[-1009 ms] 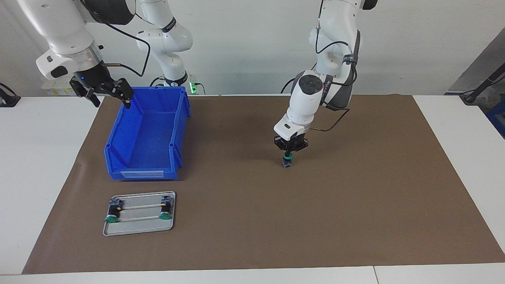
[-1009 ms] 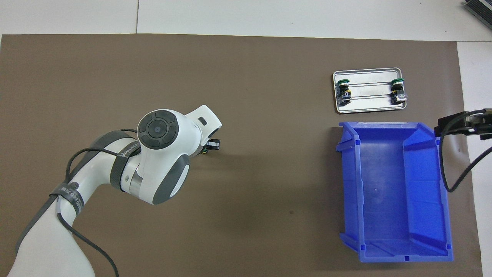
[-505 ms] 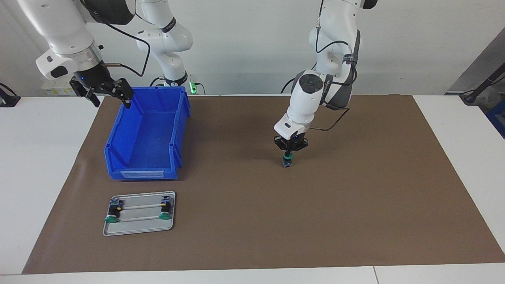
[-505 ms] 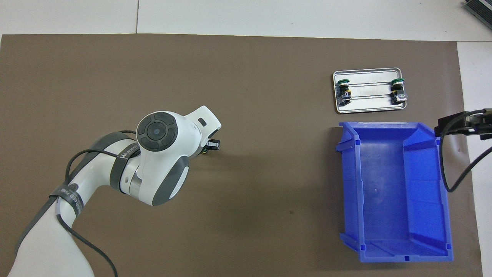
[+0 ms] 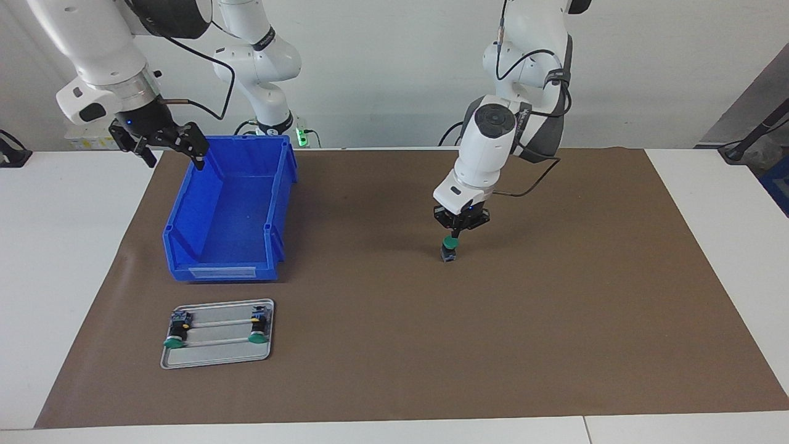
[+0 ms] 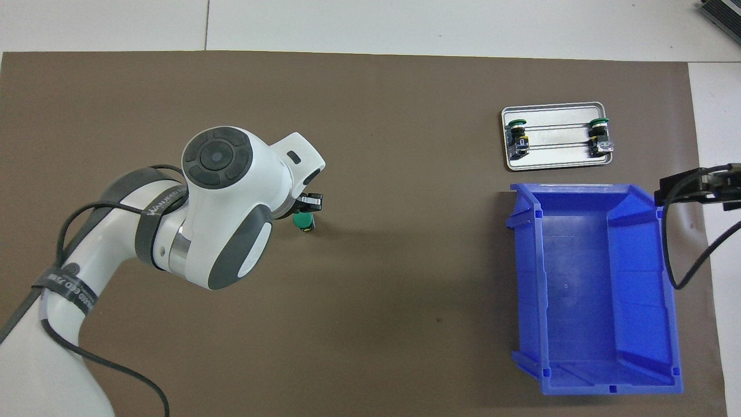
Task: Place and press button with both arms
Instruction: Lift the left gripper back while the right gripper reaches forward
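Note:
The button [image 5: 449,249] stands upright on the brown mat [image 5: 555,308] near the middle, with its green cap [image 6: 301,220] on top. My left gripper [image 5: 456,234] is shut and points straight down right over the cap; I cannot tell whether its tips touch it. In the overhead view the left gripper [image 6: 307,202] shows just past the arm's wrist, beside the cap. My right gripper [image 5: 165,147] hangs open and waits above the blue bin's corner at the right arm's end of the table. The right gripper [image 6: 692,188] holds nothing.
An empty blue bin [image 5: 278,203] [image 6: 525,266] sits on the mat toward the right arm's end. Farther from the robots than the bin lies a metal tray [image 5: 216,361] [image 6: 553,164] with two more green-capped buttons [image 5: 175,337] [image 5: 257,332].
The left arm has lifted and its shut gripper has risen from the button's cap, which now shows in the overhead view. The right arm has not moved.

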